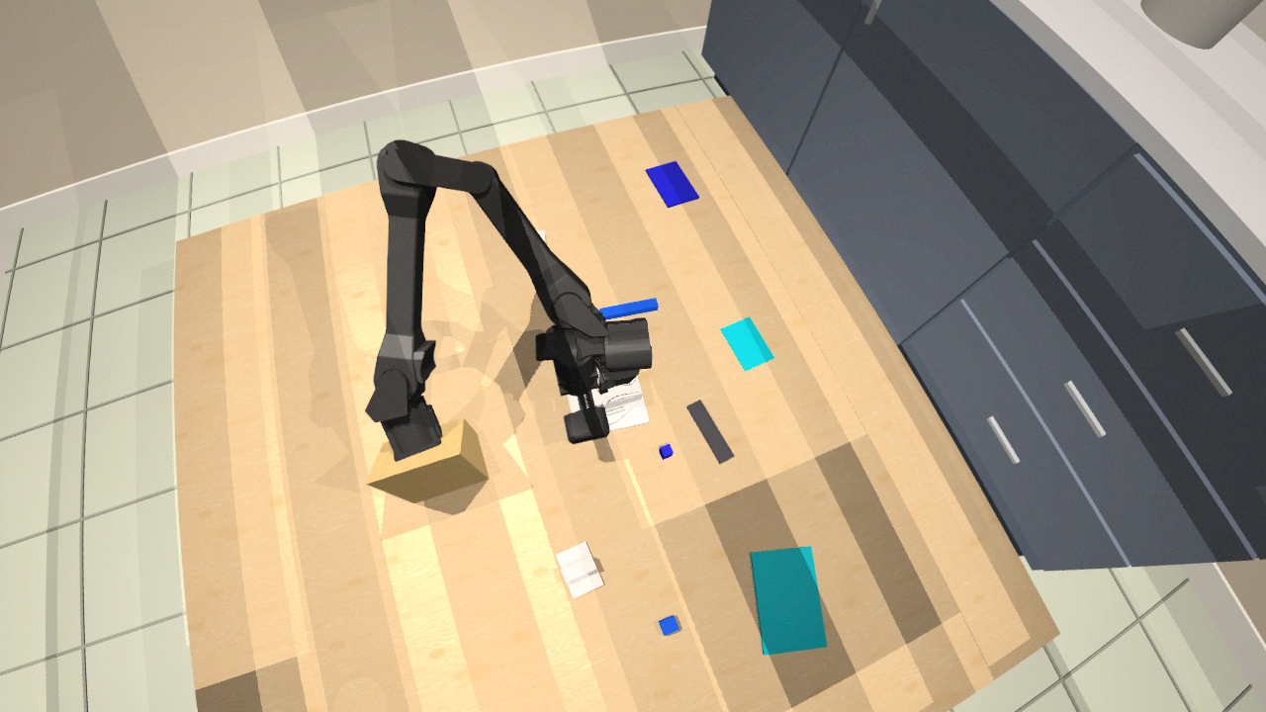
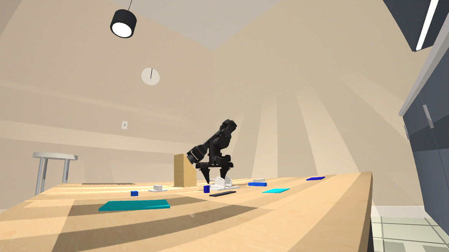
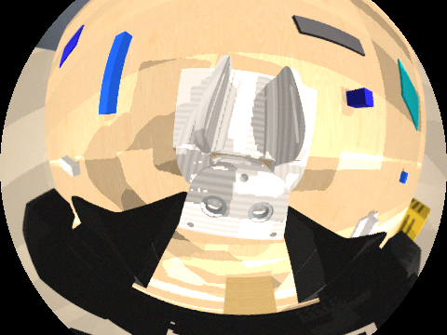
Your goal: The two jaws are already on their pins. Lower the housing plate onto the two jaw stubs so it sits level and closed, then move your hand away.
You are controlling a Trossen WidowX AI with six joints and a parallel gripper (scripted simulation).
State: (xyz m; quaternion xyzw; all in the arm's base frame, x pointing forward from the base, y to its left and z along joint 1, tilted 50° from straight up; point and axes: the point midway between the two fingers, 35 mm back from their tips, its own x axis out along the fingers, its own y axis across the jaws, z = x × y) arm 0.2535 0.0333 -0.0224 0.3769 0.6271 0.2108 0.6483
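Observation:
My gripper [image 2: 216, 180] [image 3: 235, 204] is shut on the housing plate [image 3: 237, 188], a white plate with a rounded far end and two round holes, its fingers standing wide at the plate's sides. The plate hangs low over the near end of the white base [image 1: 633, 412] [image 2: 234, 187] [image 3: 188, 78] and looks about level. The left jaw [image 3: 215, 104] and right jaw [image 3: 290, 118] stand side by side on the base, spread apart beyond the plate. The plate hides the jaw stubs. I cannot tell whether the plate touches them. In the top view the hand hides the plate.
A dark blue cube [image 1: 666, 451] [image 3: 359, 98] and a dark grey bar [image 1: 710, 432] [image 3: 330, 34] lie on one side of the base, a blue bar [image 1: 633, 309] [image 3: 115, 74] on the other. A white part [image 1: 580, 569], a teal pad [image 1: 787, 601] and a wooden block [image 1: 433, 474] are farther off.

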